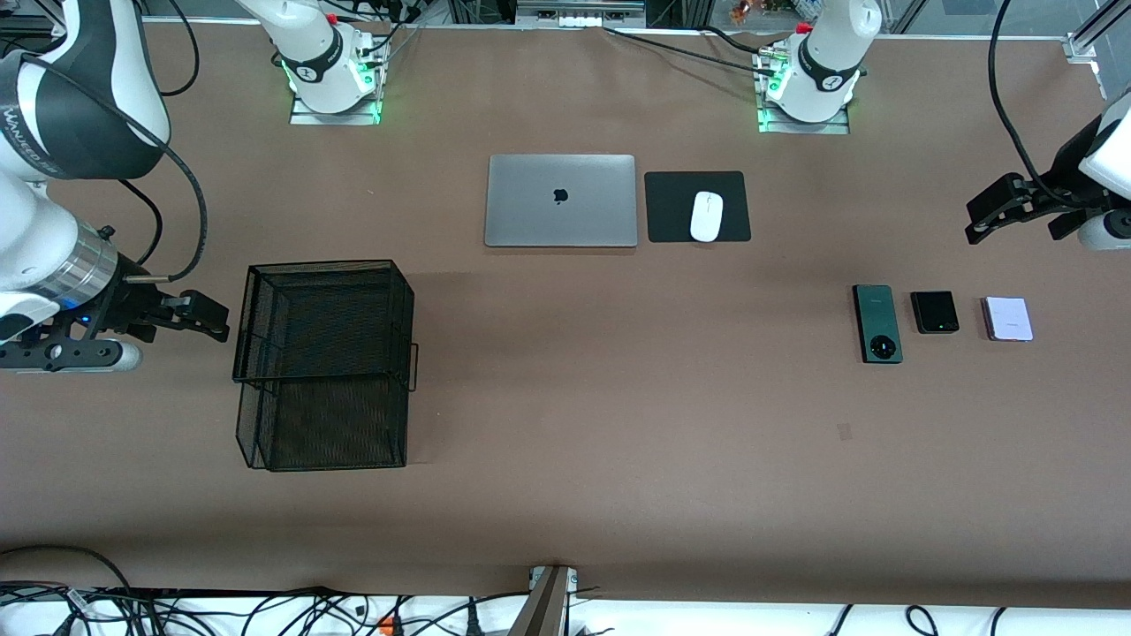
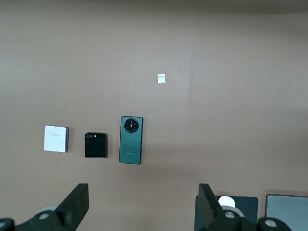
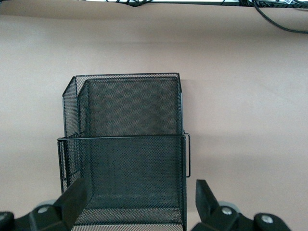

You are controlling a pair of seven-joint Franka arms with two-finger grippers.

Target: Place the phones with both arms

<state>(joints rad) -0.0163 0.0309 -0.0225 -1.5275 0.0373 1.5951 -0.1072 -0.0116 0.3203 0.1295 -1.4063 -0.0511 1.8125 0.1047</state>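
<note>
Three phones lie flat in a row toward the left arm's end of the table: a long dark-green phone (image 1: 877, 323) (image 2: 131, 140) with a round camera ring, a small square black phone (image 1: 934, 312) (image 2: 96, 145) beside it, and a pale-lilac phone (image 1: 1008, 319) (image 2: 56, 139) at the row's outer end. My left gripper (image 1: 975, 223) (image 2: 143, 202) hangs open over bare table close to the row, holding nothing. My right gripper (image 1: 216, 322) (image 3: 142, 202) hangs open and empty beside the mesh basket at the right arm's end.
A black wire-mesh basket (image 1: 327, 415) (image 3: 125, 110) stands toward the right arm's end. A shut silver laptop (image 1: 561, 200) and a white mouse (image 1: 706, 216) on a black pad (image 1: 671, 208) lie mid-table near the bases. A small tag (image 2: 161, 78) lies on the brown table.
</note>
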